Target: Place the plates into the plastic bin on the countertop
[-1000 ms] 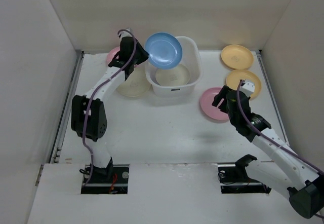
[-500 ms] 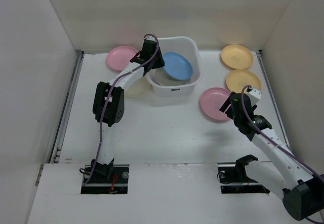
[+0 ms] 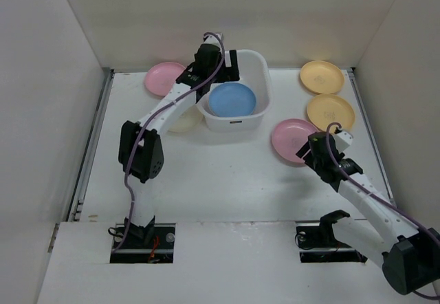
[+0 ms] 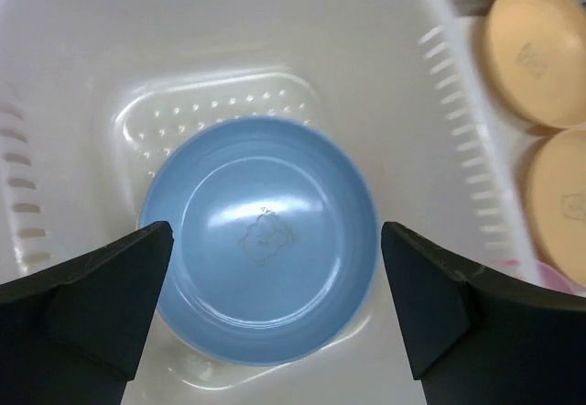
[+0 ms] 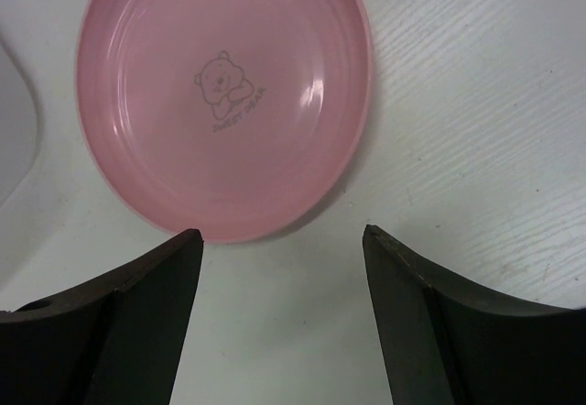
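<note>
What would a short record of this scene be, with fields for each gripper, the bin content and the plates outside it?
left gripper: open, above the plastic bin
right gripper: open, at the right pink plate
in bin: blue plate, flat
on countertop: left pink plate, cream plate, far yellow-orange plate, near yellow-orange plate

A metal rail [image 3: 91,149] runs well left of the left fingers [image 3: 232,61]. Another rail [image 3: 372,139] lies near the right fingers [image 3: 309,147], on their right. White walls [image 3: 240,15] stand beyond both. A board [image 3: 227,263] with two cutouts [image 3: 141,242] lies well behind them.
</note>
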Available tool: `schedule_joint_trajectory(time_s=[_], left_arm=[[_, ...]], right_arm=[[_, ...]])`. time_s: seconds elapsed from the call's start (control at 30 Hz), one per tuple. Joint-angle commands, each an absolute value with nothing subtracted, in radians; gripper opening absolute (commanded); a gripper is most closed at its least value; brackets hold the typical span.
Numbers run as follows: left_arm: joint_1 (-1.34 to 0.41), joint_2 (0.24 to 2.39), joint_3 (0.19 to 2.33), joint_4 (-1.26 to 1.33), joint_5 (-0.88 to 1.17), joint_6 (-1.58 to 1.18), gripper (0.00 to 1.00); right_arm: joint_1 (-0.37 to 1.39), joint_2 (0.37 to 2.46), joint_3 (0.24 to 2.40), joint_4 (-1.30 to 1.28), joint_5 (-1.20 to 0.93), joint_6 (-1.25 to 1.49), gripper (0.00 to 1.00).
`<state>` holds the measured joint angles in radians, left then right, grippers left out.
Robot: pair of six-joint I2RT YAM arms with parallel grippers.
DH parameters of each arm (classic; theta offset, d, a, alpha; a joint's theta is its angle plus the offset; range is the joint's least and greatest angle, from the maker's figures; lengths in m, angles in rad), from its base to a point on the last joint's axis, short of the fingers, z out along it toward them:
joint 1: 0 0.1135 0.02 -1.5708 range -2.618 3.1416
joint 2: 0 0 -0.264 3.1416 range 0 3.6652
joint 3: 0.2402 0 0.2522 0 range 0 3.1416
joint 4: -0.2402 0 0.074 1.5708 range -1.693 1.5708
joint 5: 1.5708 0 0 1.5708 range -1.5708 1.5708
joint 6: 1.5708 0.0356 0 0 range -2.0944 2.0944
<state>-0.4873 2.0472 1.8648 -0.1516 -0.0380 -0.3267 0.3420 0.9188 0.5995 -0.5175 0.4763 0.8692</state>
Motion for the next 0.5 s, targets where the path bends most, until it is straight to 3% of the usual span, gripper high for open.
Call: schedule_joint_trajectory(time_s=[0.0, 0.47], left_arm=[[-0.530, 1.823, 1.844, -0.095, -0.104, -0.255, 1.00], [-0.564, 1.364, 1.300, 0.041, -0.201, -0.319, 1.00]], right_arm=[[0.318, 0.916, 0.578, -0.508, 0.479, 0.974, 0.76], [0.045, 1.109, 0.511, -0.250, 0.267, 0.966, 0.74]])
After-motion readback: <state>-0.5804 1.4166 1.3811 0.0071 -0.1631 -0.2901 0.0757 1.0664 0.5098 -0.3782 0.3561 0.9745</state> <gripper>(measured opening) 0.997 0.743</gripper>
